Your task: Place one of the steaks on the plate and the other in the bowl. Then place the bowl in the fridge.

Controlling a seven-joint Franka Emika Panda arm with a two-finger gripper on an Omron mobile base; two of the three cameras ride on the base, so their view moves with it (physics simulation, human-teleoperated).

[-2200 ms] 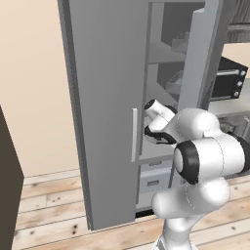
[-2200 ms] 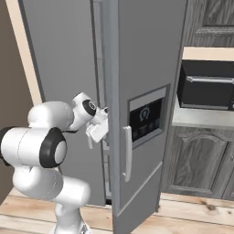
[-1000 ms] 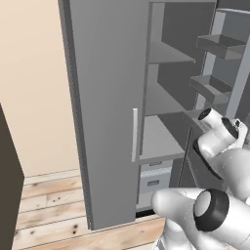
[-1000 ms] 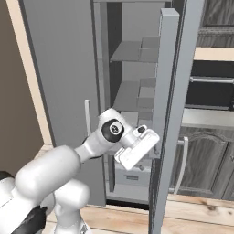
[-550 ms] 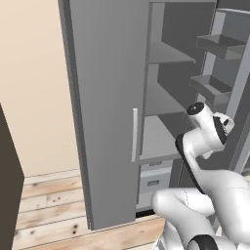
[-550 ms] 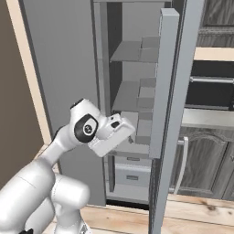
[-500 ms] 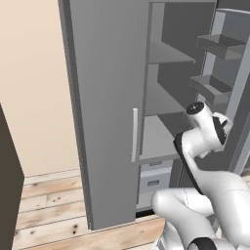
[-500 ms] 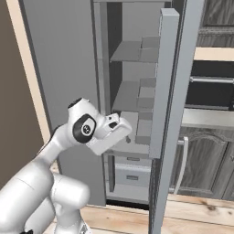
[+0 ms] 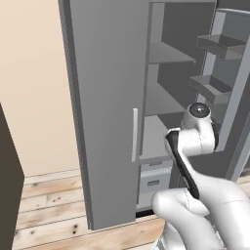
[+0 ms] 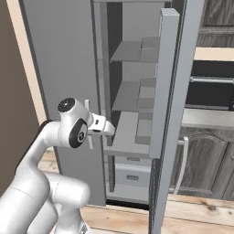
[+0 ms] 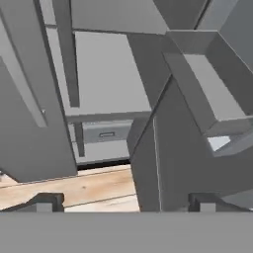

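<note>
The fridge [image 10: 59, 55] is tall and plain grey. Its left door [image 9: 102, 97] is shut, and its right door [image 10: 176, 91] stands swung wide open with racks [image 9: 219, 46] on its inside. My gripper [image 10: 109, 129] hovers at mid height in front of the opening, just right of the shut door's handle [image 9: 134, 134]. In the hand view the gripper [image 11: 123, 202] is open with nothing between its far-apart fingertips [image 11: 44, 200], and it looks down over a bare grey shelf [image 11: 106, 74]. The steaks, the plate and the bowl are out of view.
Two grey drawers [image 10: 130, 173] sit at the bottom of the fridge. A dark oven [image 10: 212, 91] and dark wood-grain cabinets [image 10: 205, 160] stand right of the open door. A dark cabinet side [image 9: 7, 185] is at the far left. The floor [image 9: 49, 215] is wood plank.
The fridge's right door, partly open two seconds ago, now stands wide. My hand has swung from beside that door leftward to the middle of the opening. The jaws stayed open.
</note>
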